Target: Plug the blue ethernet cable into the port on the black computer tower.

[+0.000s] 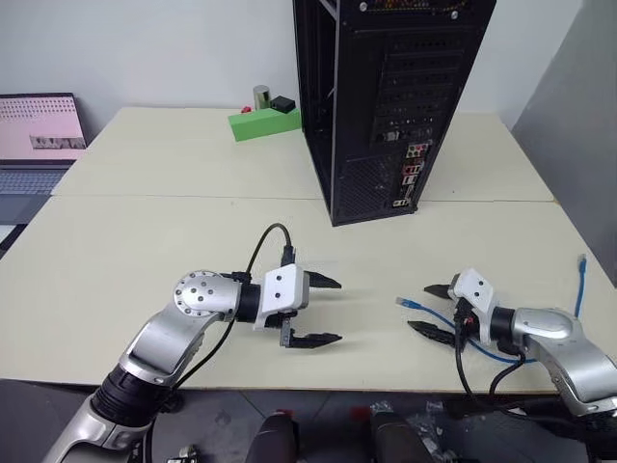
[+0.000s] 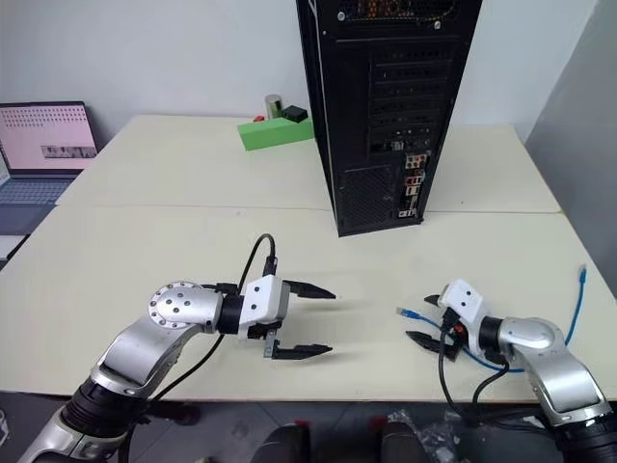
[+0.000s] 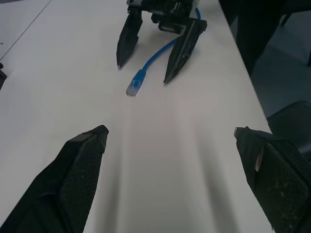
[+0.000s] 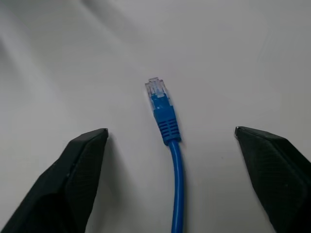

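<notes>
The blue ethernet cable [image 1: 482,351] lies on the table near the front right. One clear plug [image 4: 157,90] points toward the table's middle, and the other end [image 1: 581,260] lies by the right edge. My right gripper [image 1: 420,307] is open, low over the table. Its fingers [image 4: 80,165] stand on either side of the plug end without touching it. My left gripper [image 1: 335,311] is open and empty, facing the right one [image 3: 142,73] across a bare gap. The black computer tower [image 1: 386,96] stands at the back with its rear connector cluster [image 1: 413,172] facing me. I cannot make out the port there.
A green box [image 1: 262,123] with small items on top sits behind the tower's left side. An open laptop [image 1: 39,135] stands at the far left. The cream table [image 1: 174,241] has a seam across its middle; its front edge runs just below both grippers.
</notes>
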`<state>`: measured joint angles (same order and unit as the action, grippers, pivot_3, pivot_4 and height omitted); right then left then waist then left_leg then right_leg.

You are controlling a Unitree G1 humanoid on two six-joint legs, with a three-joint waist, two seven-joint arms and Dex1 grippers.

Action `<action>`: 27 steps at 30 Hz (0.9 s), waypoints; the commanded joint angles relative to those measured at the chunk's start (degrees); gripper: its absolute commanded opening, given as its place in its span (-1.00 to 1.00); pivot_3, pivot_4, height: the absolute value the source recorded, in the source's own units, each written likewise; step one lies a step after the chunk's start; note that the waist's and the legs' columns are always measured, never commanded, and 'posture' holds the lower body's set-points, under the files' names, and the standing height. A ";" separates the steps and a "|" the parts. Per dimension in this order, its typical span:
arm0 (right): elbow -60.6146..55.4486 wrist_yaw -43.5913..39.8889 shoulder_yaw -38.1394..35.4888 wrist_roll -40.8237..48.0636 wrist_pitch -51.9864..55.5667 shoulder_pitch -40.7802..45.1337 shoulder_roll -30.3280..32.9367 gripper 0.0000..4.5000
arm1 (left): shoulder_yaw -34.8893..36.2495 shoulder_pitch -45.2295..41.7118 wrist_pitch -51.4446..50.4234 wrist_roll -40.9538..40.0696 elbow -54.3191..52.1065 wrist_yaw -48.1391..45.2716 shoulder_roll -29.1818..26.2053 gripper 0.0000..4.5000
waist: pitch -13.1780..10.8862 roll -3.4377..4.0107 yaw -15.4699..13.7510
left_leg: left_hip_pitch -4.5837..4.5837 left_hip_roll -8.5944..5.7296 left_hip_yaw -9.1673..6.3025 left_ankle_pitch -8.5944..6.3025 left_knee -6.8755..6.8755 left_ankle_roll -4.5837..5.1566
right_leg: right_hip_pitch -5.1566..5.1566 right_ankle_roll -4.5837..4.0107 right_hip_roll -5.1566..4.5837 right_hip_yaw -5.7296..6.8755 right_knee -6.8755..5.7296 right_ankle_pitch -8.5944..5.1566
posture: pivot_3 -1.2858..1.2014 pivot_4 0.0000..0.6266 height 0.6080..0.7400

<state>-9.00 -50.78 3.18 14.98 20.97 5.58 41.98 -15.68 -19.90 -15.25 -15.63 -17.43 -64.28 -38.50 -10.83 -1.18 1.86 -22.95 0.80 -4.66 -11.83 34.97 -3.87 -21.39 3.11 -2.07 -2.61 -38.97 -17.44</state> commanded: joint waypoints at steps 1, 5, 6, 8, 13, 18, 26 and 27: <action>0.53 -1.00 -0.44 -0.50 -1.82 0.80 0.25 0.48 | 0.57 0.71 0.10 -0.41 -2.02 0.40 0.16 1.00 | 0.00 0.00 0.00 | 0.00 0.00 0.00 0.00 0.00 0.00 | 0.00 0.00 0.00 0.00 0.00 0.00 | 0.03 -0.52 1.00; 1.25 -1.42 0.26 -1.09 -2.16 1.48 -0.03 0.06 | 1.01 1.79 -0.31 -1.04 -2.05 0.87 0.66 1.00 | 0.00 0.00 0.00 | 0.00 0.00 0.00 0.00 0.00 0.00 | 0.01 0.00 0.00 -0.01 0.00 0.00 | 0.03 -0.52 1.00; 1.38 -1.57 0.45 -1.20 -2.34 1.62 -0.06 -0.04 | 1.14 1.94 -0.42 -1.24 -1.96 0.90 0.78 1.00 | 0.00 0.00 -0.01 | 0.01 0.00 -0.01 0.00 0.00 0.00 | 0.00 0.00 0.00 0.00 0.00 0.00 | 0.03 -0.52 1.00; 1.35 -1.83 0.93 -1.39 -2.57 1.91 -0.14 -0.20 | 1.30 2.18 -0.07 -1.22 -1.17 0.80 0.87 1.00 | 0.00 0.00 -0.03 | 0.00 0.00 -0.01 0.00 0.00 0.00 | 0.01 0.00 0.00 0.00 0.00 0.00 | 0.03 -0.52 1.00; 0.75 -2.87 1.54 -1.57 -2.71 2.79 0.31 -0.74 | 1.25 2.05 1.52 -0.95 1.54 0.04 1.20 1.00 | 0.00 0.00 -0.01 | 0.01 0.00 -0.01 0.00 0.01 0.00 | 0.01 0.00 0.00 0.01 -0.01 0.00 | 0.03 -0.52 1.00; -6.97 -4.99 2.51 1.67 1.95 5.34 0.28 -0.97 | 0.20 -1.54 2.18 -0.10 7.98 -0.19 3.85 1.00 | 0.01 0.01 0.03 | 0.01 -0.01 -0.01 0.00 0.01 0.00 | 0.01 0.00 0.00 0.01 -0.03 0.00 | 0.03 -0.52 1.00; -13.64 -4.40 7.03 2.71 8.30 10.73 -1.64 -0.97 | -2.45 -7.84 4.16 2.70 15.28 -1.49 8.79 1.00 | 0.01 0.01 -0.04 | -0.03 -0.02 -0.06 0.00 0.03 0.00 | 0.01 0.00 0.01 0.05 -0.02 0.00 | 0.03 -0.52 1.00; -13.90 -4.50 7.49 2.56 8.49 10.98 -1.69 -0.97 | -2.64 -8.25 4.17 2.70 15.61 -1.67 9.12 1.00 | 0.01 0.01 -0.04 | -0.03 -0.02 -0.07 0.00 0.04 0.00 | 0.01 0.00 0.01 0.06 -0.02 0.01 | 0.03 -0.52 1.00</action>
<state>-20.54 -55.01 10.48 17.06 28.81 15.55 40.25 -17.99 -26.84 -12.08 -13.04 -1.59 -65.21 -29.96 -10.83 -1.17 1.81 -22.98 0.78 -4.73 -11.83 35.01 -3.87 -21.38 3.11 -2.06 -2.55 -38.99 -17.43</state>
